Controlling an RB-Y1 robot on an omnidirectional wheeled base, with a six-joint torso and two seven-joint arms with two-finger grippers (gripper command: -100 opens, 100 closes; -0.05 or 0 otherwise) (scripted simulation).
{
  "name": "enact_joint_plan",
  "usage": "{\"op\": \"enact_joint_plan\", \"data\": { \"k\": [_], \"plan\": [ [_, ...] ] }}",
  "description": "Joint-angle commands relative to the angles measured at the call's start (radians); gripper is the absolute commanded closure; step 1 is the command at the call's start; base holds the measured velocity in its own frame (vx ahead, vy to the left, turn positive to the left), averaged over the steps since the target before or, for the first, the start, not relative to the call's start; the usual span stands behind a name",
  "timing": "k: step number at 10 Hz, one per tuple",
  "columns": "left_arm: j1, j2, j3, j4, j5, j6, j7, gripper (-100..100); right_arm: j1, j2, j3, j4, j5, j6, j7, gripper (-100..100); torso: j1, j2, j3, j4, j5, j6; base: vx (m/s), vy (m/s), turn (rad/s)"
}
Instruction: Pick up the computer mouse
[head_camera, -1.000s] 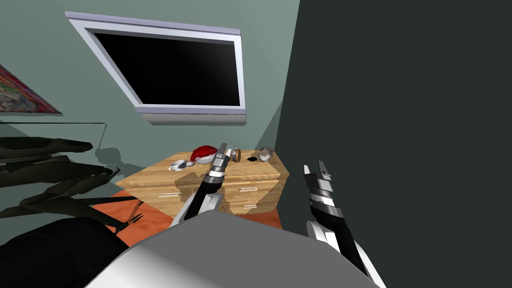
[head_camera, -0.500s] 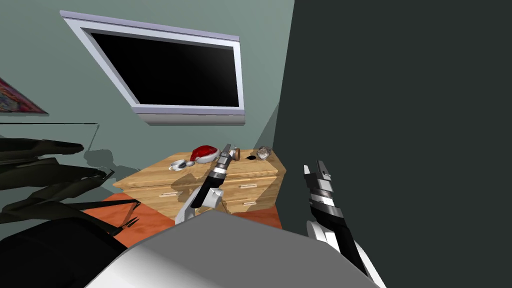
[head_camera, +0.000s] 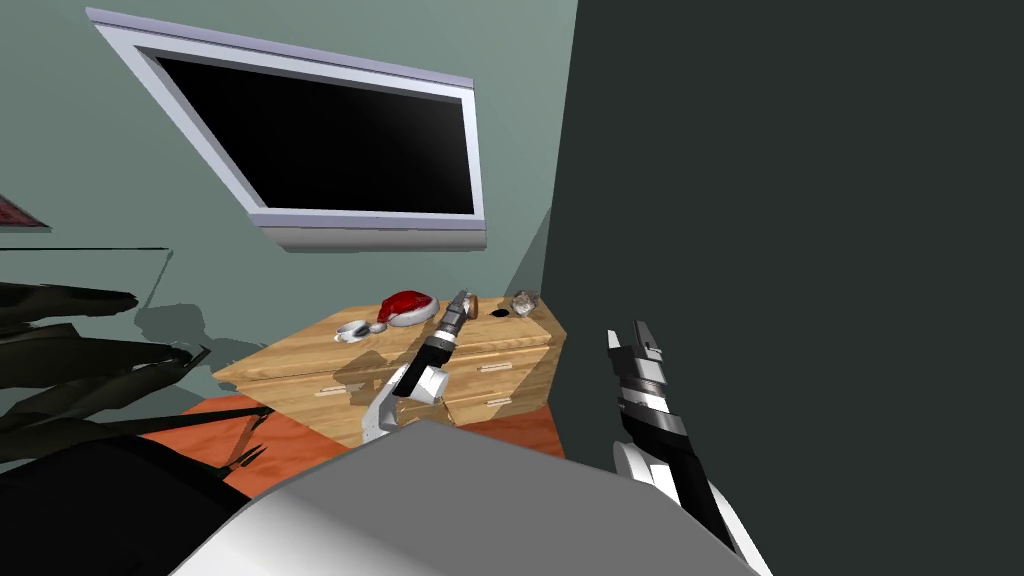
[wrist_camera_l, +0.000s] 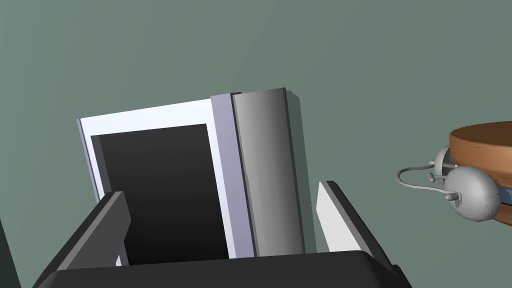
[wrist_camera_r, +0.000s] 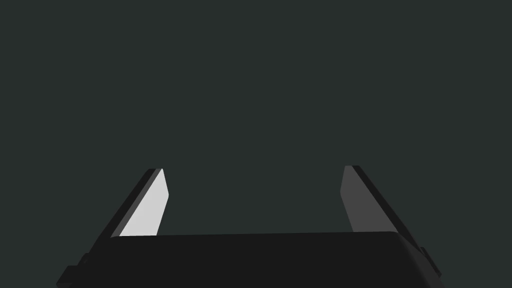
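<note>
Left gripper (head_camera: 463, 297) fingers spread and empty above the wooden counter (head_camera: 300, 360). The mouse (head_camera: 501, 315) (small black blob, my guess) lies far right, near a brown round thing (head_camera: 473, 305). Risk: the hand points at the wall and could bump the brown thing. Right gripper (head_camera: 627, 332) released too.

Dresser (head_camera: 300, 362) below wall screen (head_camera: 330, 150), hat (head_camera: 405, 305) on top (left gripper (head_camera: 465, 297) near)

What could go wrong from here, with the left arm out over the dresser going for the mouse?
The open left gripper is close beside the brown alarm clock and could knock it. Its wrist camera faces the wall, not the dresser top, so the grasp may be misaimed.
</note>
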Motion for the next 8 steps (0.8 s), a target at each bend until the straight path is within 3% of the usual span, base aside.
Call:
{"op": "enact_joint_plan", "data": {
  "k": [1, 2, 3, 6, 7, 8],
  "plan": [
    [-0.02, 0.004, 0.003, 0.011, 0.004, 0.05, 0.0, -100, 0.0, 0.0, 0.0, 0.0, 0.0, 0.0, 0.0, 0, 0.0, 0.0, 0.0, 0.0, 0.0, 0.0, -0.061, 0.011, -0.067],
    [-0.02, 0.004, 0.003, 0.011, 0.004, 0.055, 0.0, -100, 0.0, 0.0, 0.0, 0.0, 0.0, 0.0, 0.0, 0, -0.001, 0.0, 0.0, 0.0, 0.0, 0.0, -0.026, 0.001, 0.005],
    [-0.059, 0.021, 0.016, 0.051, 0.015, 0.097, 0.003, -100, 0.0, 0.0, 0.0, 0.0, 0.0, 0.0, 0.0, 0, -0.001, -0.002, -0.001, 0.0, 0.0, -0.001, -0.039, 0.002, -0.136],
    [-0.101, 0.038, 0.03, 0.093, 0.027, 0.176, 0.006, -100, 0.0, 0.0, 0.0, 0.0, 0.0, 0.0, 0.0, 0, 0.0, -0.001, 0.0, 0.0, 0.0, 0.0, -0.056, 0.012, -0.086],
    [-0.144, 0.056, 0.045, 0.131, 0.038, 0.209, 0.009, -100, 0.0, 0.0, 0.0, 0.0, 0.0, 0.0, 0.0, 0, 0.0, -0.001, 0.0, 0.0, 0.0, 0.0, -0.066, 0.014, -0.149],
    [-0.145, 0.056, 0.045, 0.139, 0.038, 0.234, 0.009, -100, 0.0, 0.0, 0.0, 0.0, 0.0, 0.0, 0.0, 0, 0.0, 0.0, 0.0, 0.0, 0.0, 0.0, -0.054, 0.013, -0.077]
  ]
}}
